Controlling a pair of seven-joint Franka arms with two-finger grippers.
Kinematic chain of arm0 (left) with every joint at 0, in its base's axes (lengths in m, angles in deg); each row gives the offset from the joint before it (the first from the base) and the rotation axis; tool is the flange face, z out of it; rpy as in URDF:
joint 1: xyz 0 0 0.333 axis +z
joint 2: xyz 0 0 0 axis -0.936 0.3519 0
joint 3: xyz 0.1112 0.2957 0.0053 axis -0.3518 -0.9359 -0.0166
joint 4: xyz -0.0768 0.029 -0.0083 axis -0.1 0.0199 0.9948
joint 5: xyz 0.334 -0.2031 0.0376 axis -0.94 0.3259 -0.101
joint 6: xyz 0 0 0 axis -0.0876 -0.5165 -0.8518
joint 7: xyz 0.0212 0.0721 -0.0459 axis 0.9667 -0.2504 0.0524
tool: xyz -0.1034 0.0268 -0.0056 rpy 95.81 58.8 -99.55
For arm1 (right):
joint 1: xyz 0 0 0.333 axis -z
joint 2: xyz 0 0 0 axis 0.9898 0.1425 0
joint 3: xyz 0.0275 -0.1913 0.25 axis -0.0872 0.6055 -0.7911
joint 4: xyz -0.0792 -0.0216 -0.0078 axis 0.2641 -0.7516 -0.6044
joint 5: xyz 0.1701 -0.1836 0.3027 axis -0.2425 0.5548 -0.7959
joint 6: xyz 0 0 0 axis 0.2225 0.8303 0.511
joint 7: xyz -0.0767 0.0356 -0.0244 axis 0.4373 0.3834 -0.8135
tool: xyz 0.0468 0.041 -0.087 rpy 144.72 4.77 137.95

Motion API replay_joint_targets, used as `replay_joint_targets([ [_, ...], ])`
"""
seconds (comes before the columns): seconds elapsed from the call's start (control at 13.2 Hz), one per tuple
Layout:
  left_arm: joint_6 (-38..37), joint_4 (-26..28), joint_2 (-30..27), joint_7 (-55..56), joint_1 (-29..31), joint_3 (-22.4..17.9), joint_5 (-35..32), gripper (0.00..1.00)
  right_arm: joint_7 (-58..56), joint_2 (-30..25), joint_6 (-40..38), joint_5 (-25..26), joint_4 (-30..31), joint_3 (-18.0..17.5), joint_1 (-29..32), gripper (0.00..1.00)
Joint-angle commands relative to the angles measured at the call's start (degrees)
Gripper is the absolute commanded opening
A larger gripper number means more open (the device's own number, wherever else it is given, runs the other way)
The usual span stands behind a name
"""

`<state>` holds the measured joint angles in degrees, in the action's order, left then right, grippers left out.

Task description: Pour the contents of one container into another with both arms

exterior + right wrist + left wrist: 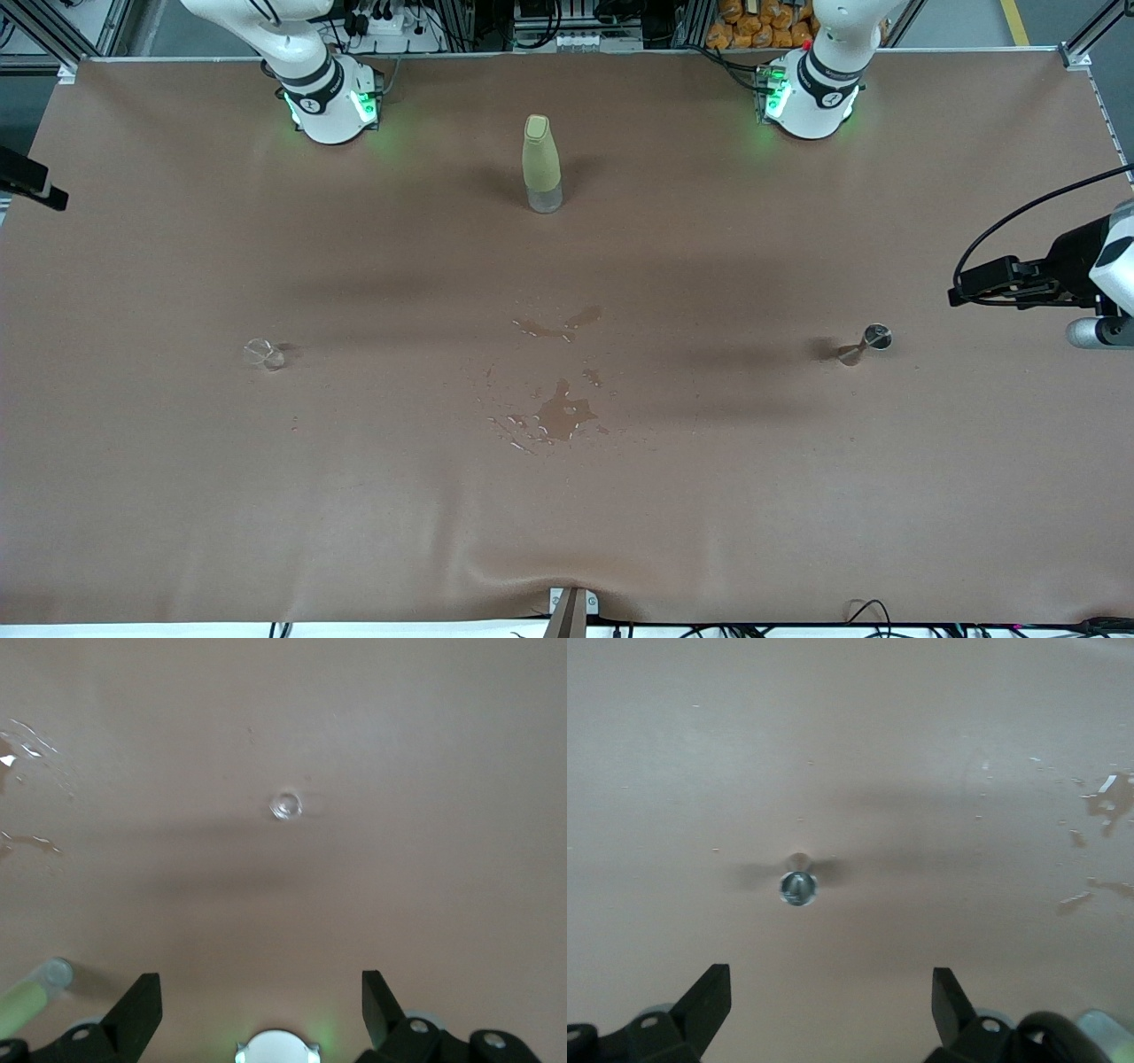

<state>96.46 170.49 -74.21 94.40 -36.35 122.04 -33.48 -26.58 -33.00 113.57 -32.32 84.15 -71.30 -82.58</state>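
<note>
Steel jigger (866,342) stood toward the left arm's end of the table, clear glass cup (263,354) toward the right arm's — spilled puddles (560,414) between. Left gripper (831,1005) and right gripper (261,1008) hung wide open, empty, high above the table.

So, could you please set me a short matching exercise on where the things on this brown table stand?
Things:
1. tiny clear glass cup
2. shiny steel hourglass jigger
3. tall yellow-green bottle
4. wet spill patches

Places:
A. mid-table, nearer the front camera than the bottle
B. toward the left arm's end
C. between the two arm bases
D. toward the right arm's end

Pairs: 1-D, 2-B, 3-C, 4-A
</note>
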Motion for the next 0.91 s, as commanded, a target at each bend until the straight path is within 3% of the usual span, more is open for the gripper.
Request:
replay_joint_targets([
  [0.0, 0.06, 0.56, -0.95, 6.07, -4.45, -1.15, -2.56, 1.00, 1.43, -1.90, 0.00, 2.29, 2.31, 0.02, -0.98, 1.00],
  [0.45, 0.49, 0.47, -2.52, 7.78, -25.03, -24.42, 2.17, 1.00, 1.43, -1.11, 8.26, 1.33, 4.42, 0.02, -1.77, 1.00],
  [0.83, 0.76, 0.38, -2.70, 7.52, -27.25, -26.04, 1.66, 1.00, 1.52, -0.41, 8.35, 0.64, 3.81, -0.07, -1.78, 1.00],
])
